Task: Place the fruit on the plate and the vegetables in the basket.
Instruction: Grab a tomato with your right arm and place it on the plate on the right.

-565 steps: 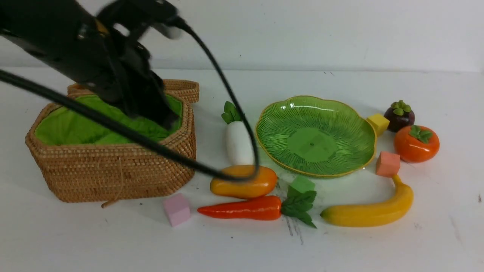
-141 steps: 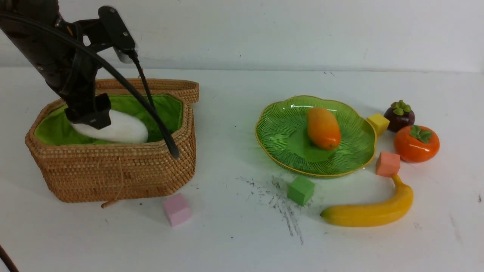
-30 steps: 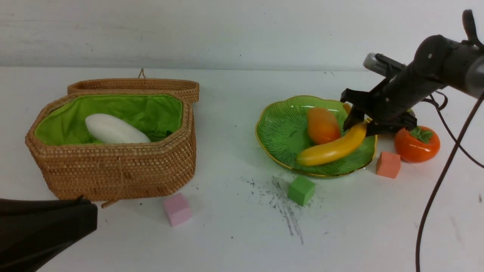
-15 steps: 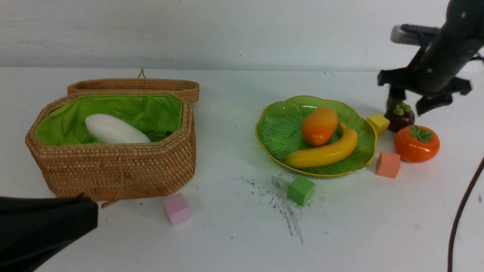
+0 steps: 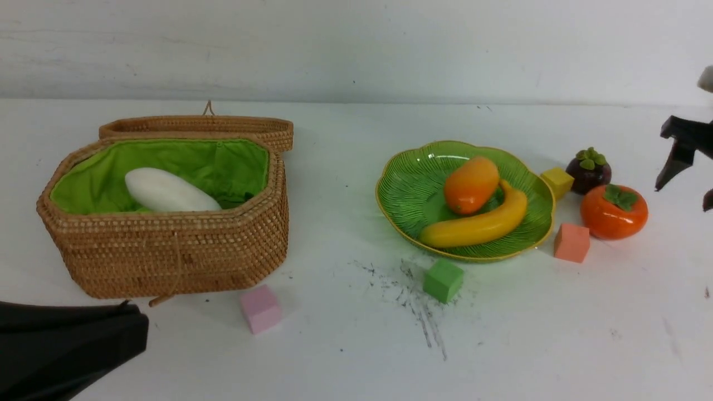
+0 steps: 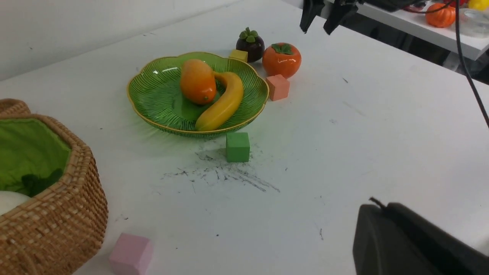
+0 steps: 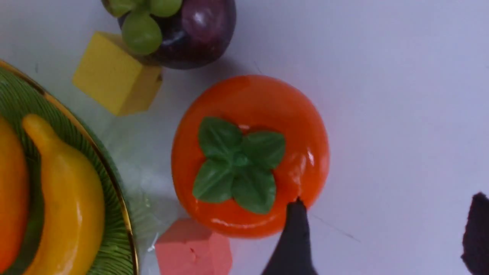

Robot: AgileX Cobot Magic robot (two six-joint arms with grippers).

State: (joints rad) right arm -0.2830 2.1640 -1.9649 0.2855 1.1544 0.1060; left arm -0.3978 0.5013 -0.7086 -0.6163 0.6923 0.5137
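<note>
The green plate [image 5: 406,189] holds two fruits, an orange mango [image 5: 471,185] and a yellow banana [image 5: 479,225]. To its right on the table sit the persimmon [image 5: 614,211] and the dark mangosteen [image 5: 588,171]. The woven basket [image 5: 167,256] at the left holds the white radish [image 5: 167,192]. My right gripper [image 5: 688,186] hangs open and empty at the right edge, just right of the persimmon [image 7: 250,154]; in the wrist view one fingertip [image 7: 296,214] overlaps its rim. My left gripper [image 5: 133,323] rests shut near the table's front left, before the basket.
Foam cubes lie about: pink [image 5: 260,309] before the basket, green [image 5: 443,280] before the plate, salmon [image 5: 571,242] and yellow [image 5: 557,181] at the plate's right side. The basket lid [image 5: 200,125] lies folded back behind it. Dark scuff marks [image 5: 412,301] mark the table.
My right gripper let go of the banana on the plate, rose and swung right past the persimmon, jaws spreading wider. The mango moved from the table onto the plate. The left arm rose a little and moved aside.
</note>
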